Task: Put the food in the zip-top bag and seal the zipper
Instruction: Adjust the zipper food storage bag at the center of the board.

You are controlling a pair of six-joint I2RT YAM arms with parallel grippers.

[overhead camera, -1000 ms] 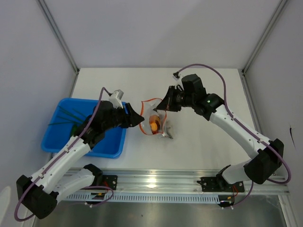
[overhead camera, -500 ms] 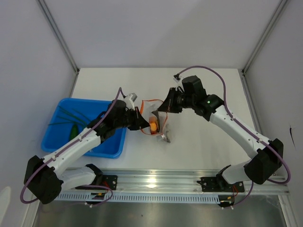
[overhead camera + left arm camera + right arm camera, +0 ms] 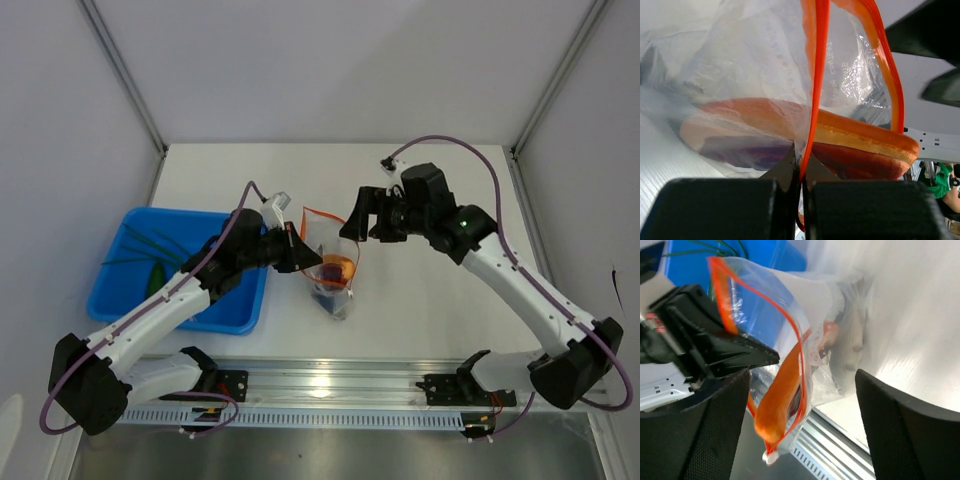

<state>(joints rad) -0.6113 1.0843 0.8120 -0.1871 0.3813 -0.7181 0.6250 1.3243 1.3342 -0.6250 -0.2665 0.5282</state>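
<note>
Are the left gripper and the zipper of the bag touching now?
Touching. In the left wrist view the left gripper has its jaws shut on the zipper, the orange strip running straight down between them.

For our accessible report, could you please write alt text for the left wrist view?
The left gripper is shut on the red-orange zipper of the clear zip-top bag, seen close up. Inside the bag lies the dark-red meat slab with its orange-tan rim.

Left arm (image 3: pixel 150 318) and right arm (image 3: pixel 512 277): white tubes, black joints, looping purple cables (image 3: pixel 440 138). Left gripper (image 3: pixel 302 262) and right gripper (image 3: pixel 353 225) are black.
</note>
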